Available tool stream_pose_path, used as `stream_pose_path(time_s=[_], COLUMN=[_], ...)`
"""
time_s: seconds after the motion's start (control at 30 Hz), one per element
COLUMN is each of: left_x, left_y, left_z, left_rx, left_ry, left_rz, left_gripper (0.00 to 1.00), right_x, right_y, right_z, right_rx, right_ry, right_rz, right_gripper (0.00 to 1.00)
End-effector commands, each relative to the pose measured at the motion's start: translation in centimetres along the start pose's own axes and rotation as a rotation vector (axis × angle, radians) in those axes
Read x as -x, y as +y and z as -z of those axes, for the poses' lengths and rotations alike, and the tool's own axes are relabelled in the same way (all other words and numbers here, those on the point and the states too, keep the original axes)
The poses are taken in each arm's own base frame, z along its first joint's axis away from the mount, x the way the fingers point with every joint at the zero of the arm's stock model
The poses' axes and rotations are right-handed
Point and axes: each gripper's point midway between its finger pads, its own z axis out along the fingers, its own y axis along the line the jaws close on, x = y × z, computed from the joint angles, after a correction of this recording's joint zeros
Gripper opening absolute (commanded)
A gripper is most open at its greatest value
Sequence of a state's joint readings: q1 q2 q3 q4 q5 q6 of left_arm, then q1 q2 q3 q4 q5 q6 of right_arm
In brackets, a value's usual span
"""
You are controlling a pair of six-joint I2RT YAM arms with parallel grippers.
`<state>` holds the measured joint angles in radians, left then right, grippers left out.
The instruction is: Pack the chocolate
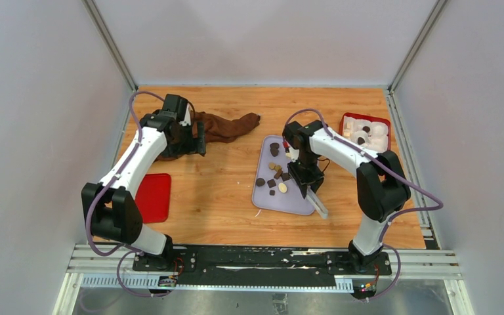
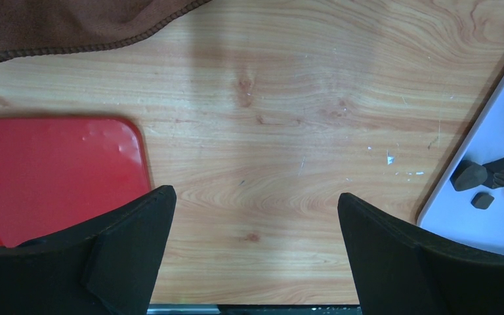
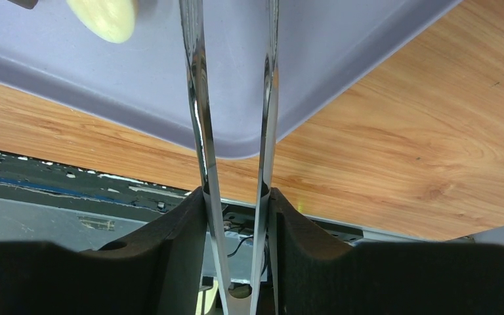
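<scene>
Several small chocolate pieces (image 1: 275, 169), dark, tan and cream, lie scattered on the lavender tray (image 1: 262, 197). My right gripper (image 1: 306, 180) hovers over the tray's right side, shut on metal tongs (image 1: 316, 203). In the right wrist view the tongs' two blades (image 3: 197, 98) run up between my right gripper's jaws (image 3: 236, 193) over the tray (image 3: 341, 59). Their tips are out of frame, and a cream chocolate (image 3: 102, 16) lies to their left. My left gripper (image 1: 193, 141) hangs wide open near the brown cloth, holding nothing (image 2: 254, 195).
A red box (image 1: 366, 133) with white cups and a few chocolates sits at the back right. A flat red lid (image 1: 153, 197) lies near the left arm. The brown cloth (image 1: 226, 126) is bunched at the back. Grey walls enclose the table.
</scene>
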<state>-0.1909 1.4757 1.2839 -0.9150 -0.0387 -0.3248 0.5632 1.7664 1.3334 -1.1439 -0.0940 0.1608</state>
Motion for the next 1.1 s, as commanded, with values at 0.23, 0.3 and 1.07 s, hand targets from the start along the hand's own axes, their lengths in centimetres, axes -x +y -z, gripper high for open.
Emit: stream_pose_path(time_s=[0.23, 0.3, 1.07], left_x=[-0.3, -0.4, -0.1], left_y=[0.3, 0.3, 0.1], left_z=[0.3, 0.3, 0.4], left_rx=[0.004, 0.003, -0.005], left_ry=[-0.004, -0.002, -0.007], left_rz=[-0.01, -0.01, 0.007], left_gripper=[1.0, 1.0, 1.0], right_x=[-0.6, -0.7, -0.1], right_y=[1.3, 1.9, 1.4], right_z=[2.2, 2.0, -1.3], right_rx=[0.018, 0.027, -0.114], right_ry=[-0.071, -0.069, 0.03], right_rz=[-0.023, -0.006, 0.047], right_gripper=[0.41, 0.42, 0.44])
